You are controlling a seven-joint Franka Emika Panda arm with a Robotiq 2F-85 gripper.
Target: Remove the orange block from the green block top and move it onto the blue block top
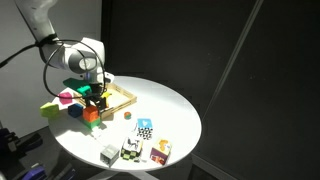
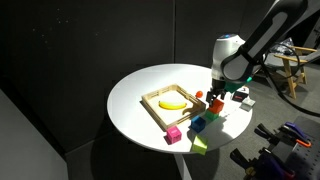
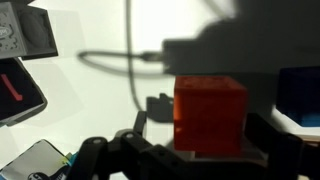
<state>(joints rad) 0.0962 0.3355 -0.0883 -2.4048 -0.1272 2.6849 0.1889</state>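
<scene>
The orange block (image 3: 210, 112) fills the middle of the wrist view, between my gripper's (image 3: 200, 140) two dark fingers. The right finger is next to the block and a pale gap shows on the left, so the jaws look open around it. In an exterior view the gripper (image 2: 215, 96) hangs over the orange block (image 2: 215, 104), which sits on the green block (image 2: 212, 114). The green block is hidden in the wrist view. The blue block (image 3: 300, 95) stands at the right edge of the wrist view. It also shows on the table in an exterior view (image 2: 197, 124). The orange block also shows under the gripper (image 1: 95, 97) in an exterior view (image 1: 91, 115).
All of this is on a round white table (image 2: 135, 95). A wooden tray (image 2: 172, 102) with a yellow piece lies beside the blocks. A magenta cube (image 2: 174, 133) and a yellow-green piece (image 2: 200, 145) lie near the edge. Small boxes (image 1: 145, 128) lie at the table's other side. A cable's shadow crosses the tabletop.
</scene>
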